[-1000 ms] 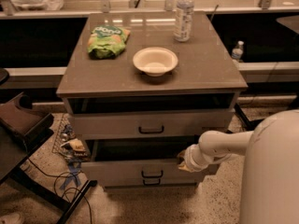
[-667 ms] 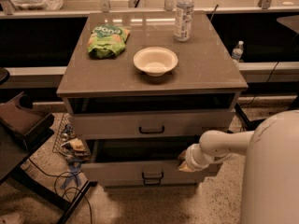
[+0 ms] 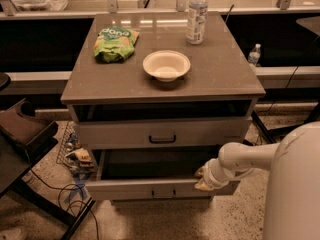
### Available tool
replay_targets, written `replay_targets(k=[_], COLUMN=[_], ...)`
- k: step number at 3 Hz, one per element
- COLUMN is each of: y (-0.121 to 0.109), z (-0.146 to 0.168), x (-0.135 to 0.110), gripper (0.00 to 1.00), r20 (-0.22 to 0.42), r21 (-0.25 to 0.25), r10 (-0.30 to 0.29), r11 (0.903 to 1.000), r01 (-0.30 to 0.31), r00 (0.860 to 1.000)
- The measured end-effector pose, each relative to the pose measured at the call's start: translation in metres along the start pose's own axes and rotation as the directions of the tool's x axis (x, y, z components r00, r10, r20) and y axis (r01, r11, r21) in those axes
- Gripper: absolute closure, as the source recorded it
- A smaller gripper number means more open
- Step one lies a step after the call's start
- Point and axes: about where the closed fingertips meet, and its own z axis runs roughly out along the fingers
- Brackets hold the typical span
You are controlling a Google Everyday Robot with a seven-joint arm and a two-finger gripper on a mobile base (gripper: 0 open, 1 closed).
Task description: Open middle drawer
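Note:
The grey cabinet [image 3: 165, 79] shows two drawer fronts, each with a small black bar handle. The upper front [image 3: 125, 133] stands slightly out, with a dark gap above it. The middle drawer [image 3: 130, 189] is the lower front; it is pulled out further and its dark inside shows behind it. Its handle [image 3: 164, 194] is at the centre. My gripper [image 3: 202, 179] is at the right end of this drawer's top edge, on a white arm [image 3: 245, 156] coming in from the right. Anything below this drawer is hidden.
On the cabinet top are a green chip bag [image 3: 115, 36], a white bowl [image 3: 166, 65] and a water bottle [image 3: 197, 15]. A dark chair [image 3: 22, 134], cables and clutter [image 3: 77, 159] lie on the floor at the left. A small bottle [image 3: 254, 54] stands on the ledge at the right.

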Motion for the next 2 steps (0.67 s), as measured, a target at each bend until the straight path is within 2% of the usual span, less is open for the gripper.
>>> replay_targets(k=[1, 2], y=[0.0144, 0.0141], z=[-0.0022, -0.0044], x=[0.0089, 0.0081], gripper=[1.0, 1.0], r20=[-0.001, -0.001], r21=[-0.027, -0.027], r10=[0.023, 0.023], r11=[0.9994, 0.9994], r01=[-0.023, -0.023], r00=[1.0, 1.0])
